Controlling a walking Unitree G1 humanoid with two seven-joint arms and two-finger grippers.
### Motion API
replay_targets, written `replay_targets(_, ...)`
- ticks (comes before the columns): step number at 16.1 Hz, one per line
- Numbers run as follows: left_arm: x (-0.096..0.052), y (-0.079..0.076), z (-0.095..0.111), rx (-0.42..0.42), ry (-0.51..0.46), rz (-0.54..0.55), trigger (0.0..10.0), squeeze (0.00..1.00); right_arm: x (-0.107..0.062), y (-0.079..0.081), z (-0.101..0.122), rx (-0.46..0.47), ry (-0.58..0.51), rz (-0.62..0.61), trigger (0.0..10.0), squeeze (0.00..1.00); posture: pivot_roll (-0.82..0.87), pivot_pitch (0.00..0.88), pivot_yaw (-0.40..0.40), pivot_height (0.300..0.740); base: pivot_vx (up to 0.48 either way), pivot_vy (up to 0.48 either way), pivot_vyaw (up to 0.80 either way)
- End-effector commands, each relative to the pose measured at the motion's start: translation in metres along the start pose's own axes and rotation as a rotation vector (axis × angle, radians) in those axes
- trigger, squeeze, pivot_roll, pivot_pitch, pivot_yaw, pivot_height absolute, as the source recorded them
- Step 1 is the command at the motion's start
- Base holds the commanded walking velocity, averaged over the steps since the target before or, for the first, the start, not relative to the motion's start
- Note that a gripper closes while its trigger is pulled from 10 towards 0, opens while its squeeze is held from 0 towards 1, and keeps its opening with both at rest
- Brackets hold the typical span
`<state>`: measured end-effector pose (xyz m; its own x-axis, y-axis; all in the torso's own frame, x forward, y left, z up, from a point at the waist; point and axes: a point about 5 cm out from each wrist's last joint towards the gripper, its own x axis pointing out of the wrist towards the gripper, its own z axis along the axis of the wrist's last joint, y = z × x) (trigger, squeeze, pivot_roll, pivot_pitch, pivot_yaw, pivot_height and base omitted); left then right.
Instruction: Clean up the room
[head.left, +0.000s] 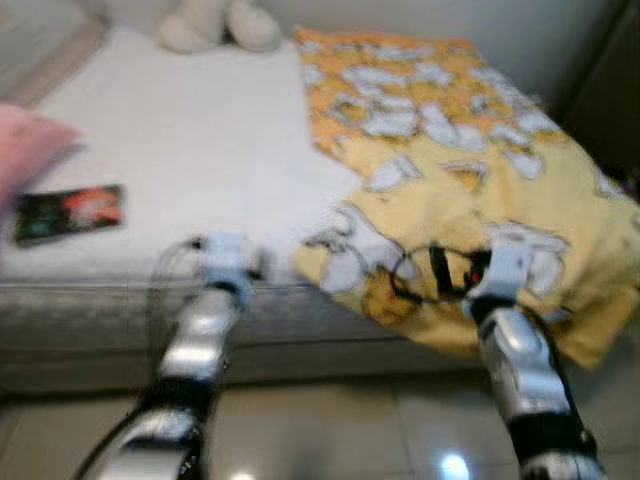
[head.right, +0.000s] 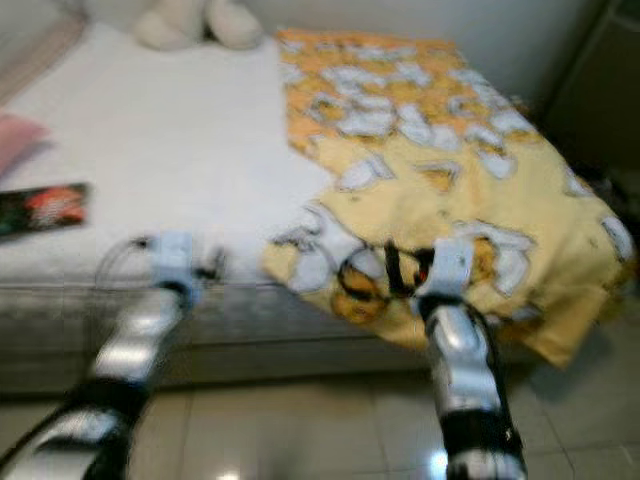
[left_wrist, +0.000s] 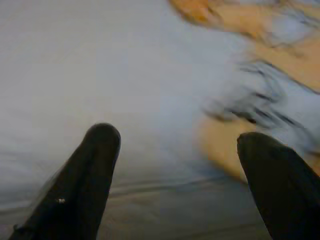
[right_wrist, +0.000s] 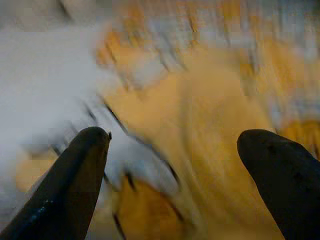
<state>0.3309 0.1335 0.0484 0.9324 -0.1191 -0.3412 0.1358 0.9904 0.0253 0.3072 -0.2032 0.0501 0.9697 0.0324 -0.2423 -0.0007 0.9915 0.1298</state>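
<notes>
Yellow blanket (head.left: 470, 190) on one white bed (head.left: 180, 160), one book (head.left: 68, 213), two pincers spread: left pincer (left_wrist: 175, 165), right pincer (right_wrist: 175, 170)

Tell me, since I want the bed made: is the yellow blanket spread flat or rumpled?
Rumpled. The yellow blanket covers just the bed's right part, its near edge bunched and hanging over the mattress front.

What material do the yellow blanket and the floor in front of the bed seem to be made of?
Yellow blanket: probably soft printed fabric, since it folds and drapes over the bed's edge. Floor: likely glazed tile, with glossy light reflections and faint joint lines. Blur leaves both uncertain.
</notes>
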Motion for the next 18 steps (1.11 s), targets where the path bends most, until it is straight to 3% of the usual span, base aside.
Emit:
replay_targets(1, -0.006, -0.002, -0.040, 0.001, 0.175, -0.025, 10.0, 0.00, -0.001, 0.004, -0.037, 0.025, 0.202, 0.020, 10.0, 0.00, -0.05, 0.000, -0.058, 0.740, 0.000, 0.000, 0.00)
replay_targets(2, -0.009, -0.007, -0.050, 0.007, 0.219, -0.059, 10.0, 0.00, -0.004, 0.005, -0.052, 0.004, 0.296, 0.014, 10.0, 0.00, -0.05, 0.000, -0.057, 0.740, 0.000, 0.000, 0.00)
replay_targets(3, -0.018, -0.016, -0.075, -0.003, 0.350, -0.070, 10.0, 0.00, -0.019, -0.002, -0.083, -0.020, 0.475, -0.070, 10.0, 0.00, -0.05, 0.000, -0.064, 0.740, 0.000, 0.000, 0.00)
replay_targets(7, -0.043, -0.026, -0.121, -0.015, 0.607, -0.053, 10.0, 0.00, -0.043, -0.008, -0.117, 0.000, 0.669, -0.154, 10.0, 0.00, -0.07, 0.000, -0.061, 0.740, 0.000, 0.000, 0.00)
replay_targets(8, -0.063, -0.020, -0.148, -0.017, 0.743, 0.017, 10.0, 0.00, -0.056, -0.005, -0.132, -0.014, 0.756, -0.135, 10.0, 0.00, -0.09, 0.000, -0.056, 0.740, 0.000, 0.000, 0.00)
replay_targets(9, -0.063, -0.020, -0.148, -0.017, 0.743, 0.017, 10.0, 0.00, -0.056, -0.005, -0.132, -0.014, 0.756, -0.135, 10.0, 0.00, -0.09, 0.000, -0.056, 0.740, 0.000, 0.000, 0.00)
replay_targets(10, -0.080, -0.011, -0.166, 0.006, 0.814, 0.064, 10.0, 0.00, -0.066, -0.005, -0.143, 0.020, 0.816, -0.142, 10.0, 0.00, -0.09, 0.000, -0.043, 0.740, 0.000, 0.000, 0.00)
replay_targets(13, -0.097, -0.003, -0.183, 0.030, 0.875, 0.079, 10.0, 0.00, -0.076, -0.007, -0.152, 0.090, 0.852, -0.194, 10.0, 0.00, -0.09, 0.000, -0.047, 0.740, 0.000, 0.000, 0.00)
replay_targets(16, -0.097, 0.001, -0.183, 0.028, 0.852, 0.075, 10.0, 0.00, -0.079, -0.006, -0.155, 0.093, 0.868, -0.195, 10.0, 0.00, -0.08, 0.000, -0.036, 0.740, 0.000, 0.000, 0.00)
replay_targets(18, -0.097, 0.000, -0.183, -0.038, 0.834, 0.077, 10.0, 0.00, -0.077, -0.006, -0.153, 0.026, 0.883, -0.176, 10.0, 0.00, -0.07, 0.000, -0.036, 0.740, 0.000, 0.000, 0.00)
